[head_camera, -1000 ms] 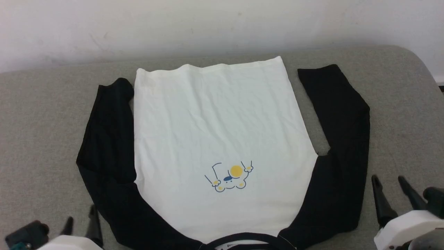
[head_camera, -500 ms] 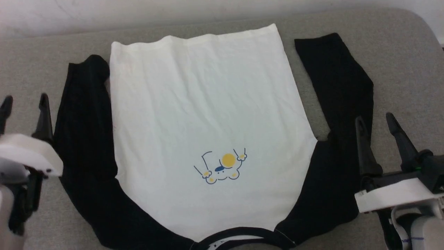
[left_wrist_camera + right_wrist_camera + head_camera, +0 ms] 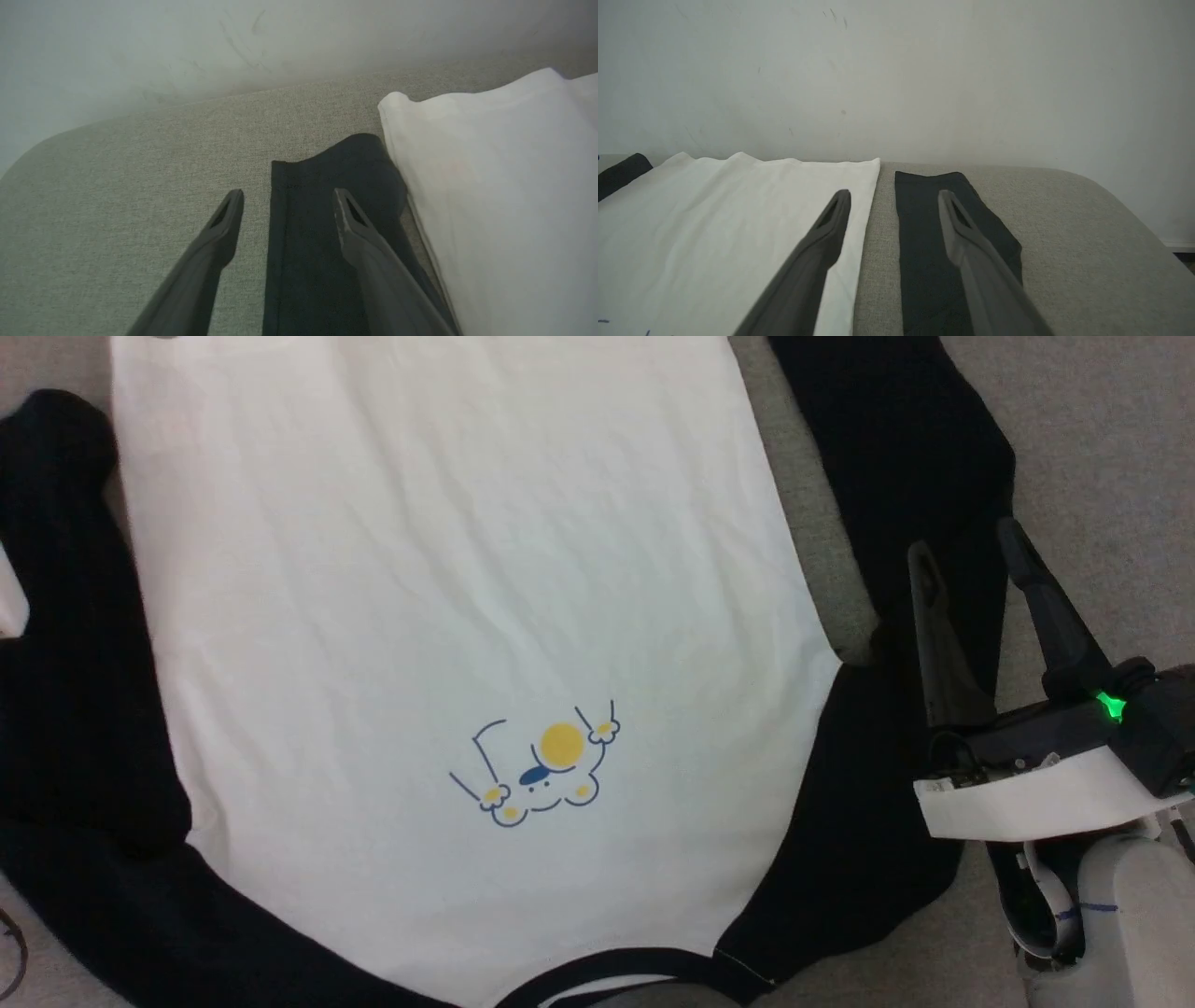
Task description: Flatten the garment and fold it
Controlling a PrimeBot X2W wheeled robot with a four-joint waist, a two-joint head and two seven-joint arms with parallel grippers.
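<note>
A grey padded surface (image 3: 1102, 448) carries the garment (image 3: 448, 569), spread flat with its collar nearest the robot. The right gripper (image 3: 963, 539), fingers apart and empty, hangs over the right sleeve (image 3: 896, 439). The left gripper (image 3: 287, 193), also spread and empty, straddles the left sleeve's (image 3: 308, 224) outer edge.

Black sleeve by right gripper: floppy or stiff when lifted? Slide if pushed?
Likely floppy: the thin black sleeve lies flat on the grey fabric surface, so should drape. Pushed, it may bunch, not slide; the white shirt body shows wrinkles.
</note>
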